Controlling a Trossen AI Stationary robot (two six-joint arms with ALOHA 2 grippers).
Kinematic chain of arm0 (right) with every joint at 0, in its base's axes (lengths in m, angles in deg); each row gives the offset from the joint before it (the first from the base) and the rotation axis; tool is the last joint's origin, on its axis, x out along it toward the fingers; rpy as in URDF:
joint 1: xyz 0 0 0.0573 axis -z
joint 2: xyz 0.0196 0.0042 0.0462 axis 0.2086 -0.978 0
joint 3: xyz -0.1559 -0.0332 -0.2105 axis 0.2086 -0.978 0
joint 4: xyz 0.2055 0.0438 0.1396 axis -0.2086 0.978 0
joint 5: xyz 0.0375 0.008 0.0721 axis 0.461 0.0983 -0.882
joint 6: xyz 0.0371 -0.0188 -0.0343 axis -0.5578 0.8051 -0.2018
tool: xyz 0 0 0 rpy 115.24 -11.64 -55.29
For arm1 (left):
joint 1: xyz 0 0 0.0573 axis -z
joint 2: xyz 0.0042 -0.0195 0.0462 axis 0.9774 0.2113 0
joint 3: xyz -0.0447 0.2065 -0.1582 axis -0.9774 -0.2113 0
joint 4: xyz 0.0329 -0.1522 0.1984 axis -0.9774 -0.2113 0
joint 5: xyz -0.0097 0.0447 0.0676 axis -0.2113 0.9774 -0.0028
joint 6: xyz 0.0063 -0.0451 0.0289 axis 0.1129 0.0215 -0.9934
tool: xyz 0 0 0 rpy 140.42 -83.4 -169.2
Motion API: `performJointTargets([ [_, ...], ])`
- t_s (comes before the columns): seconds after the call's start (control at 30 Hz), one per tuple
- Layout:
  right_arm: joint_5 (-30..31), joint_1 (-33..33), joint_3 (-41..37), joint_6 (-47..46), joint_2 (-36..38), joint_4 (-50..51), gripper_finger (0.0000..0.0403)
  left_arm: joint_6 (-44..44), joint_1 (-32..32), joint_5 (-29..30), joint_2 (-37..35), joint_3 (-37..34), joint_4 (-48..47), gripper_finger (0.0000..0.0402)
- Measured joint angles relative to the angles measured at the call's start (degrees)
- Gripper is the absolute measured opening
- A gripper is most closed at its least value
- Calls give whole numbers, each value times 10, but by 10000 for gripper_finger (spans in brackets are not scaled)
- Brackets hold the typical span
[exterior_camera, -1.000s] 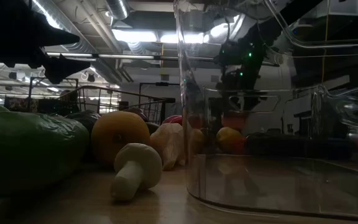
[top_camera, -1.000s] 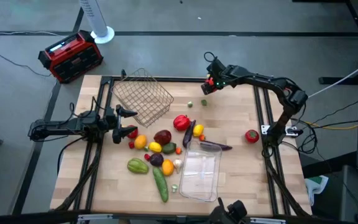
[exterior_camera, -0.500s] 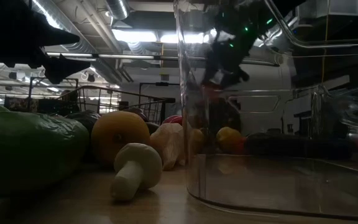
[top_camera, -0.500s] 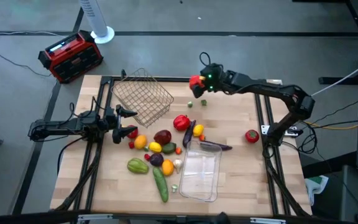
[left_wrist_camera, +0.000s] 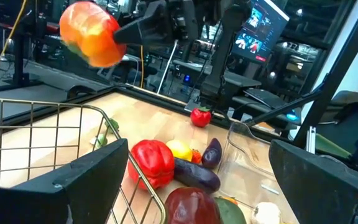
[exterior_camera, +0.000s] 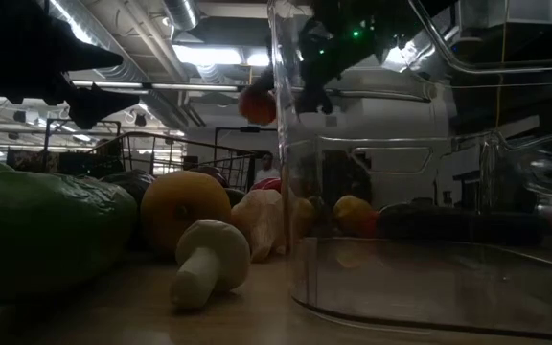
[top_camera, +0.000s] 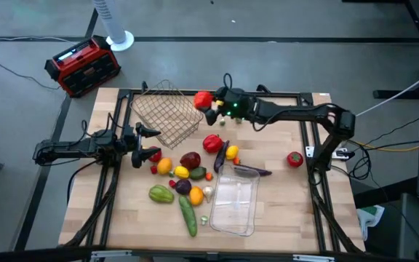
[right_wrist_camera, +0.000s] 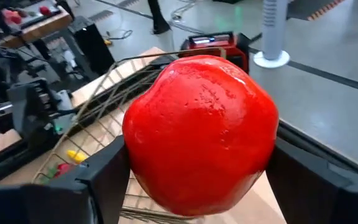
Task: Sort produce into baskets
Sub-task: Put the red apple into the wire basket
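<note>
A: Where is the right pincer (top_camera: 208, 102) seen?

B: In the high view it is found upper centre, just beside the right rim of the wire-mesh basket (top_camera: 167, 110). It is clamped on a red round fruit (top_camera: 202, 98), which is held up off the table (top_camera: 282, 182).

A: And the left pincer (top_camera: 148, 142)?

B: It is seen at centre left, fingers spread apart, nothing gripped, near a small red fruit (top_camera: 156, 155) and the basket's lower left edge.

A: How is the remaining produce laid out?

B: A cluster lies mid-frame: a red pepper (top_camera: 212, 143), a green cucumber (top_camera: 188, 216), a green squash (top_camera: 161, 193). A tomato (top_camera: 294, 159) sits well apart at right. The clear plastic tray (top_camera: 235, 200) is placed at lower centre.
</note>
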Motion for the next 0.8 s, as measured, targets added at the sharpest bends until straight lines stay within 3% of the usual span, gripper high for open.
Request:
performJointTargets([
  [0.4, -6, -23, 0, 0, -85, -104, 312, 0, 0, 0, 0, 0, 0, 386],
  [0.8, -26, -23, 0, 28, -92, -108, 312, 0, 0, 0, 0, 0, 0, 386],
])
